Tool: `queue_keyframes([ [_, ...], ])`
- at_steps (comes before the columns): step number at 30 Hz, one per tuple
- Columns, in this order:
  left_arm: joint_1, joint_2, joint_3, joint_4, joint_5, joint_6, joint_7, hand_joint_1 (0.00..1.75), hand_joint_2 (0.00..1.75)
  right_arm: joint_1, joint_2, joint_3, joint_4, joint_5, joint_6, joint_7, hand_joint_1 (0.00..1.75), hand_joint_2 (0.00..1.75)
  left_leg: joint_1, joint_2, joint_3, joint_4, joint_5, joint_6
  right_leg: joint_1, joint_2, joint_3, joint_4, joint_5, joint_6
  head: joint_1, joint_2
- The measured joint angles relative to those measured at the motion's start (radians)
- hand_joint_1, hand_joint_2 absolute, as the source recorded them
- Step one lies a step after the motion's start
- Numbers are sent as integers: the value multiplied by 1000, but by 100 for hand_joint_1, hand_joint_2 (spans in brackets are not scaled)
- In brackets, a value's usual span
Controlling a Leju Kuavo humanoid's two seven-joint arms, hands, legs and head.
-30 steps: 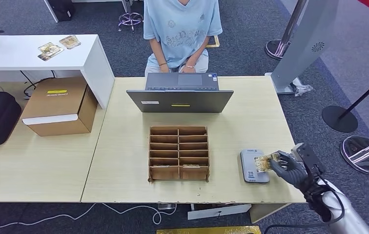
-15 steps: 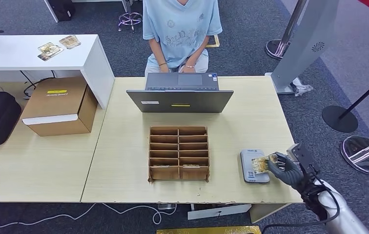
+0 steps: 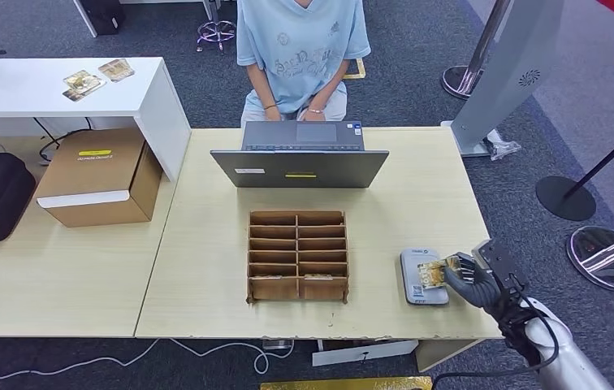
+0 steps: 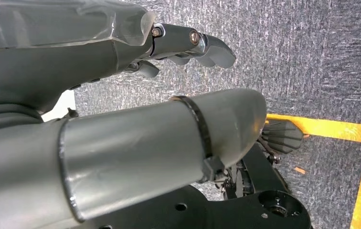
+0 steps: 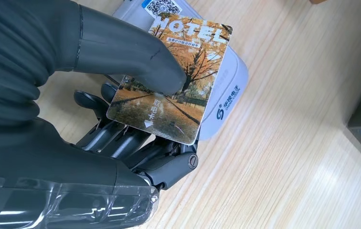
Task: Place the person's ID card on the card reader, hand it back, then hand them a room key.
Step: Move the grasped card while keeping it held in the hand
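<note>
While my right hand [image 3: 470,280] keeps its pinch on the ID card [image 3: 432,271], thumb [image 5: 135,57] on top and the darker fingers [image 5: 121,138] underneath, the card lies over the card reader [image 3: 419,280], and from the head view I cannot tell whether it touches the reader's top or hangs just above it. Compared with a second ago, I see the hand and forearm moved slightly to the left in the picture; the card has come with it and now covers the reader's right half. Through the right wrist camera the card [image 5: 171,78] shows an autumn park print with the word HOTEL, and the reader [image 5: 226,90] sits pale grey beneath it, its far corner and logo left uncovered.

Just left of the reader stands the wooden slot rack [image 3: 297,256], unchanged. Beyond the rack, the laptop [image 3: 300,158] is open toward the person [image 3: 302,49] seated on the far side of the reader's table. Well left of the reader, a cardboard box [image 3: 99,177] rests on the neighbouring table.

My left hand [image 4: 121,95] hangs over grey carpet, its fingers [image 4: 202,45] held loosely apart and nothing in them.
</note>
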Motion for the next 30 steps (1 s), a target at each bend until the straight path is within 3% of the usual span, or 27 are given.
queue_keyframes([
  [30, 0, -6, 0, 0, -6, 1, 1, 0, 0, -14, 0, 24, -13, 111, -77, 23, 175, 175, 0, 0, 0, 0, 0, 0, 0, 0, 0, 0, 0, 0, 0, 0],
])
